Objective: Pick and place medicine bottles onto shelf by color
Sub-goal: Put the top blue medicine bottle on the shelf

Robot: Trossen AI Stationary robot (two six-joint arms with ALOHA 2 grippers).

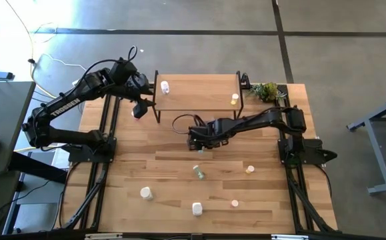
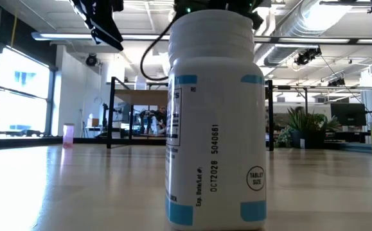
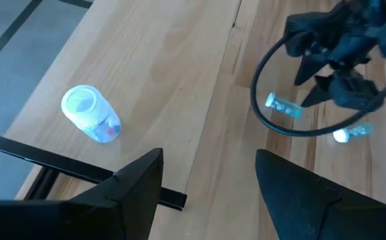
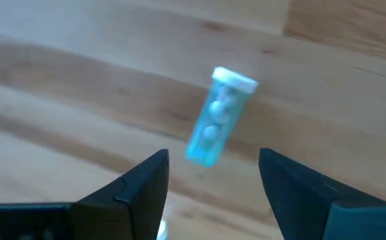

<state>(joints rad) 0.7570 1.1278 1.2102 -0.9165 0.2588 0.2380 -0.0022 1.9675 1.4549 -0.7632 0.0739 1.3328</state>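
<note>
nearest my low camera stands a big white bottle [image 2: 216, 119], label facing me. my right gripper [image 4: 213, 175] hangs open over a green bottle [image 4: 218, 124] lying on the table, pale pills inside. i'd lower squarely and pinch mid-body. left gripper [image 3: 209, 183], open, waits above the shelf [image 1: 199, 93].

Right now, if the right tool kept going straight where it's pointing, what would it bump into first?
Probably the small pale green bottle lying on its side on the table. The right tool is open with the bottle just ahead between its fingers, though how far is unclear.
</note>
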